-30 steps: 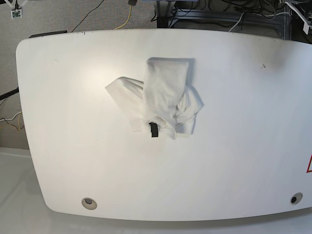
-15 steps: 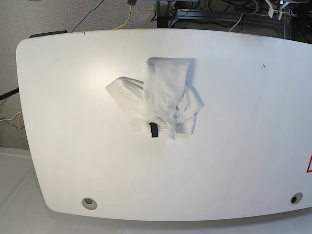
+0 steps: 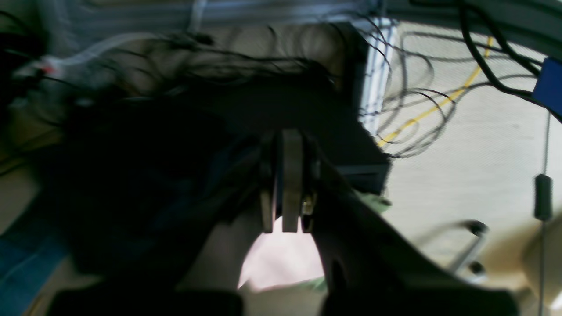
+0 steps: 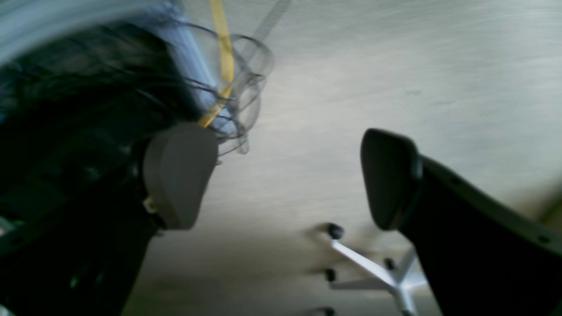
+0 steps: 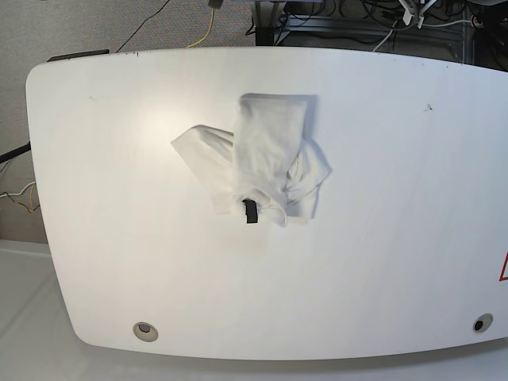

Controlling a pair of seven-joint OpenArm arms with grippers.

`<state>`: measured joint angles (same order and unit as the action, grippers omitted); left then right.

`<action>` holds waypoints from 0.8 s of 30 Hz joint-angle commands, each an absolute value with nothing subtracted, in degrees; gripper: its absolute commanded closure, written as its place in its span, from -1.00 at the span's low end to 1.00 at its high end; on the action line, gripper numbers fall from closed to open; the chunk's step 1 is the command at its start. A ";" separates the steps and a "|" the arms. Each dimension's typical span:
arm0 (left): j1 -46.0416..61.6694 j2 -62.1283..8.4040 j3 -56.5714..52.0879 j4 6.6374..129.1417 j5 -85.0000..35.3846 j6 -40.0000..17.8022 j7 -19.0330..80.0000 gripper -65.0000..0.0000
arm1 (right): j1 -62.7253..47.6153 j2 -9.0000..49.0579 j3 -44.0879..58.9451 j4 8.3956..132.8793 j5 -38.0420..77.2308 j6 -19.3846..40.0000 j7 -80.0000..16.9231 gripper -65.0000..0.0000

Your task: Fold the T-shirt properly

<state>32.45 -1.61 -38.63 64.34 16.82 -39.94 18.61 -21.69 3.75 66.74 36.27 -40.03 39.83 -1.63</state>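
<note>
The white T-shirt lies bunched in the middle of the table, with a long folded strip across a crumpled part. Its small black tag shows at the near edge. Neither gripper appears in the base view, and nothing touches the shirt. In the left wrist view my left gripper is shut, its fingers pressed flat together with nothing between them, pointing at dark gear and cables off the table. In the right wrist view my right gripper stands open and empty over carpet, with a wide gap between its pads.
Behind the table's far edge run cables, among them a yellow cable. Two round grommet holes sit near the table's front corners. A chair base stands on the carpet in the right wrist view.
The T-shirt has not moved. Small white parts at the top edge of the base view have shifted; the one at the right has moved leftward.
</note>
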 commanded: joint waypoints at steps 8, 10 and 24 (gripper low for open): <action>22.73 -3.56 -40.40 41.71 27.21 -40.00 7.25 0.96 | -14.90 11.82 66.86 8.84 -45.32 40.00 12.26 -0.59; 20.62 -3.91 -40.66 37.85 28.88 -40.00 5.85 0.96 | -13.49 12.18 66.86 5.49 -47.25 40.00 14.55 -0.59; 8.57 -3.74 -40.57 17.80 38.11 -38.99 -4.62 0.96 | -6.29 6.55 66.95 1.54 -59.82 30.02 16.75 -0.59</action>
